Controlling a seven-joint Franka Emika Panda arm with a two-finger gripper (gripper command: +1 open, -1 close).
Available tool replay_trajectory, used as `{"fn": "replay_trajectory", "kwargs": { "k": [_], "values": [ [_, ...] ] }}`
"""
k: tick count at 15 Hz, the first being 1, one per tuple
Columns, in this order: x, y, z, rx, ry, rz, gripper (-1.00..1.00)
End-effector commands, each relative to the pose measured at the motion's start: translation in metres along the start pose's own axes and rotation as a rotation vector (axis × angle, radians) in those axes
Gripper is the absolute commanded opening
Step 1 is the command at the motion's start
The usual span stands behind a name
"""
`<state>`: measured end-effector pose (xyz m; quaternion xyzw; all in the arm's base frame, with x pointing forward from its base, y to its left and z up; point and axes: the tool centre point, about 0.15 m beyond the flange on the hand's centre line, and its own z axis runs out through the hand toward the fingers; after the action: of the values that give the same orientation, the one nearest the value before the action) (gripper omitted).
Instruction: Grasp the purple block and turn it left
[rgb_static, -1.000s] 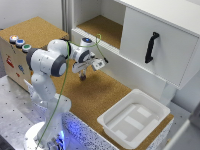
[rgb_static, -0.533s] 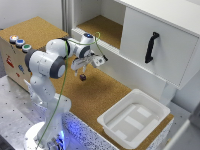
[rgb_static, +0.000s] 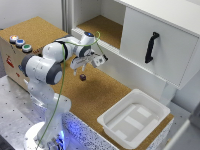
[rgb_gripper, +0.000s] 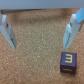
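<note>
The purple block (rgb_static: 82, 77) is a tiny dark cube on the cork surface, just below my gripper (rgb_static: 79, 68). In the wrist view the block (rgb_gripper: 67, 60) shows a yellow mark on its top face. It lies close to the tip of one finger (rgb_gripper: 73, 30), not centred between the two. My gripper (rgb_gripper: 39, 39) is open and empty, with its fingers spread wide above the cork. The other finger (rgb_gripper: 6, 30) is well away from the block.
A white tray (rgb_static: 112, 124) stands on the cork toward the exterior view's right. A white cabinet with a black handle (rgb_static: 150, 47) and an open cork shelf (rgb_static: 102, 27) is behind. A box with coloured buttons (rgb_static: 19, 43) is at the left.
My gripper has shifted slightly toward the exterior view's left and up, higher above the block. The block has not moved.
</note>
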<state>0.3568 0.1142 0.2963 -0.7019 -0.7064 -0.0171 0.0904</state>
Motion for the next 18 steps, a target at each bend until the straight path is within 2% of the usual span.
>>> {"fn": "replay_trajectory", "kwargs": {
  "k": [1, 4, 6, 7, 9, 10, 11, 13, 15, 17, 18],
  "values": [
    [0.025, -0.016, 0.012, 0.044, -0.109, 0.276, 1.00],
    [0.039, -0.034, 0.015, 0.034, -0.096, 0.498, 1.00],
    [0.044, -0.043, 0.017, 0.009, -0.091, 0.751, 1.00],
    [0.048, -0.047, 0.018, -0.020, -0.123, 0.890, 1.00],
    [0.046, -0.050, 0.029, -0.006, -0.085, 1.099, 1.00],
    [0.044, -0.049, 0.035, -0.020, -0.055, 1.212, 1.00],
    [0.041, -0.048, 0.037, -0.032, 0.006, 1.270, 1.00],
    [0.040, -0.041, 0.036, -0.088, 0.068, 1.351, 1.00],
    [0.045, -0.033, 0.037, -0.115, 0.136, 1.396, 1.00],
    [0.056, -0.027, 0.041, -0.155, 0.149, 1.440, 1.00],
    [0.062, -0.022, 0.045, -0.147, 0.142, 1.436, 1.00]
  ]
}}
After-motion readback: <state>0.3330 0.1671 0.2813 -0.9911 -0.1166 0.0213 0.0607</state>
